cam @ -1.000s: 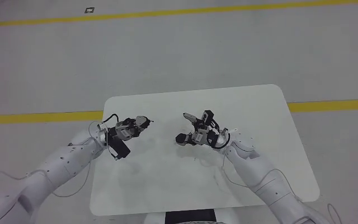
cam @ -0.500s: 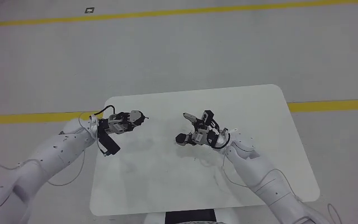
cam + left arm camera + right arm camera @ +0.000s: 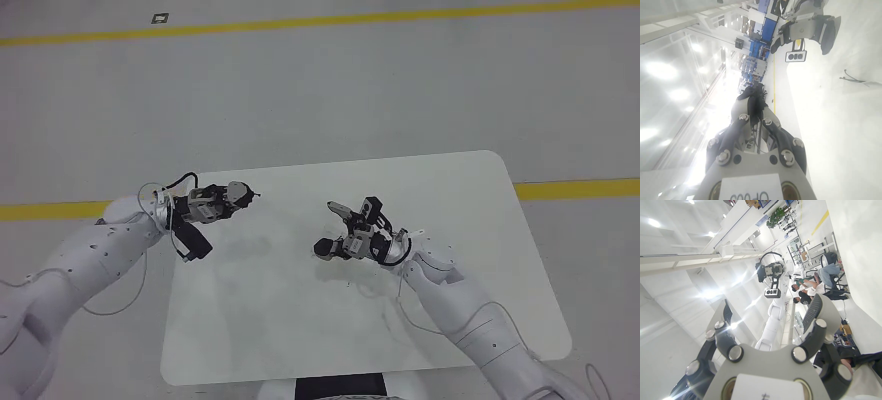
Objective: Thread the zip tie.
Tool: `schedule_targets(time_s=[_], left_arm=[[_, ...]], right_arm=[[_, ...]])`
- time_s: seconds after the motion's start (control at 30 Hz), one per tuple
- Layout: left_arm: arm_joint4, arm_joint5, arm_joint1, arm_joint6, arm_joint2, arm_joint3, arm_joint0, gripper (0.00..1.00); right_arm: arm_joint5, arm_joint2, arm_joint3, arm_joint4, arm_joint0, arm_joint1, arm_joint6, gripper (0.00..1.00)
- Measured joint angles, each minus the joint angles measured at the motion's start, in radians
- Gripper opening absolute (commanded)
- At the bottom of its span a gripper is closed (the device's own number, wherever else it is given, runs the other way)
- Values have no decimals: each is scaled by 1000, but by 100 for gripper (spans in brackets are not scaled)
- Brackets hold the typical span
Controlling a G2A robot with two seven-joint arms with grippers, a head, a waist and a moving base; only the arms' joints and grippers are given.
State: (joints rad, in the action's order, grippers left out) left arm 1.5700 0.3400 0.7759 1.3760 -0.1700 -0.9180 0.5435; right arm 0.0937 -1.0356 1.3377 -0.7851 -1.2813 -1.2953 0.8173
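My left gripper point(image 3: 247, 193) hangs over the table's far left corner, shut on a short black zip tie point(image 3: 257, 193) that sticks out past its tips. The left wrist view has the pads point(image 3: 753, 106) pressed together around that black tie point(image 3: 747, 93). Two thin black ties point(image 3: 852, 79) lie crossed on the white tabletop farther off. My right gripper point(image 3: 331, 228) is near the table's middle, open, turned toward the left arm. Its ribbed fingers point(image 3: 811, 311) stand wide apart with nothing between them.
The white table point(image 3: 450, 190) has rounded corners and bare surface to the right and front of both arms. Yellow floor lines point(image 3: 300, 22) run behind it and beside it. People sit at desks far back in the room.
My left arm has drawn back to the left and toward the far edge, carrying the tie away from the right gripper. The right arm has kept still.
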Motion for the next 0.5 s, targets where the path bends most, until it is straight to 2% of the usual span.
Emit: schedule_targets(time_s=[0.07,0.17,0.27,0.37,0.43,0.5], left_arm=[[0,0,7,9,0,9,-2,0],[0,0,9,11,0,11,-2,0],[0,0,8,11,0,11,-2,0],[0,0,8,11,0,11,-2,0],[0,0,8,11,0,11,-2,0],[0,0,8,11,0,11,-2,0]], right_arm=[[0,0,0,0,0,0,0,100],[0,0,4,3,0,0,-5,100],[31,-2,53,88,16,9,-50,100],[125,-5,131,239,27,23,-98,100],[211,-4,186,327,35,32,-121,100],[263,11,217,407,41,40,-137,100]])
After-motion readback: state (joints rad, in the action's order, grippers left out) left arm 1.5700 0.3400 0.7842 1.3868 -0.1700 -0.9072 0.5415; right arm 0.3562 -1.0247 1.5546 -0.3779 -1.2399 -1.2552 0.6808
